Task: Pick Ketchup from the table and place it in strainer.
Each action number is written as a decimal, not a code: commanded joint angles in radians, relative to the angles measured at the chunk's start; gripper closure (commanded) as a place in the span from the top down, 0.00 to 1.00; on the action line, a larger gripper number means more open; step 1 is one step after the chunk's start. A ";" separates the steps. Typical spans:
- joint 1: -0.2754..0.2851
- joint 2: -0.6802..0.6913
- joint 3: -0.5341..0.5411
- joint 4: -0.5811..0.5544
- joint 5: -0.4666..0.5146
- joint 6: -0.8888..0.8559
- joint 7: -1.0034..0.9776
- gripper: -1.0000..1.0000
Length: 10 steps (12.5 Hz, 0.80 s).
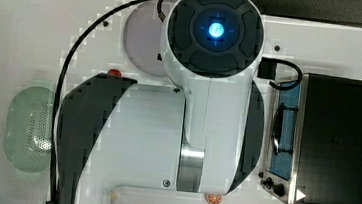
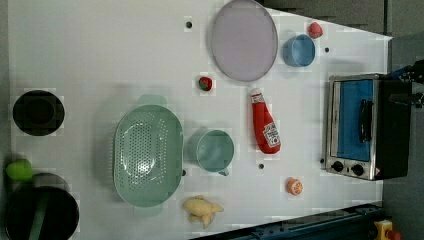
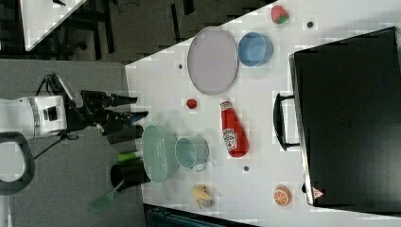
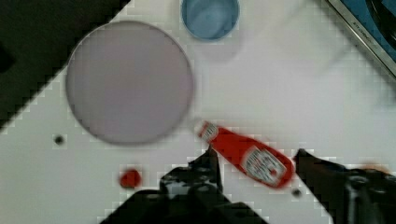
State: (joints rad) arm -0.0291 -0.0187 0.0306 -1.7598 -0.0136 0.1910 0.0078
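Note:
The Ketchup (image 2: 264,127) is a red squeeze bottle with a white cap and label. It lies on its side on the white table between the teal cup and the toaster oven, also seen in the right view (image 3: 232,132). The strainer (image 2: 147,155) is a pale mint-green perforated oval basket on the other side of the cup, with nothing in it; the top view shows it beside the arm (image 1: 28,127). My gripper (image 3: 139,107) is open and holds nothing. It hangs well away from the table. In the wrist view its gripper (image 4: 256,153) frames the Ketchup (image 4: 233,147) far below.
A grey plate (image 2: 244,40), a blue bowl (image 2: 299,50) and two strawberries (image 2: 205,83) lie beyond the bottle's cap end. A teal cup (image 2: 215,150) stands next to the strainer. The toaster oven (image 2: 365,127) is at the left view's right. An orange slice (image 2: 294,186) and black pots (image 2: 38,112) are nearby.

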 commanded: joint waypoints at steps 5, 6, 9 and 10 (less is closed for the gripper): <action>-0.088 -0.133 0.054 -0.195 0.043 -0.069 -0.048 1.00; -0.085 -0.129 0.061 -0.229 0.043 -0.046 -0.091 1.00; -0.081 -0.117 0.088 -0.335 0.042 0.026 -0.276 1.00; -0.081 -0.113 0.100 -0.373 0.042 0.063 -0.356 1.00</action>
State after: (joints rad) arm -0.1066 -0.1414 0.1285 -2.0996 0.0328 0.2605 -0.1976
